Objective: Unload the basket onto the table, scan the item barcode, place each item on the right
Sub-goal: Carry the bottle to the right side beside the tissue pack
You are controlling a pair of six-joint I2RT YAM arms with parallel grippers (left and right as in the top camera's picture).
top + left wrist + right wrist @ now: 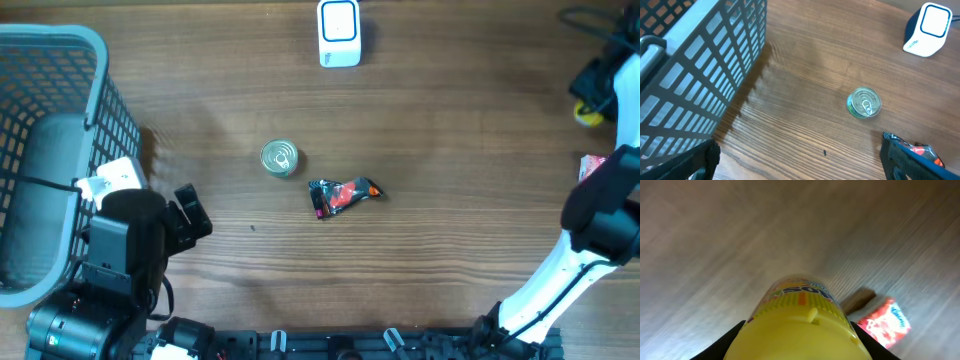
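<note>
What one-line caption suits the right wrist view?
Right hand holds a yellow container over the wooden table; red packet nearby.

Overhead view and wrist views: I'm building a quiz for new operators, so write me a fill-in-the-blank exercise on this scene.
The right gripper holds a ____ container.
The left gripper is ____, gripping nothing.
The grey basket sits beside the ____ arm.
The scanner is white and ____.
Answers: yellow; open; left; blue.
</note>
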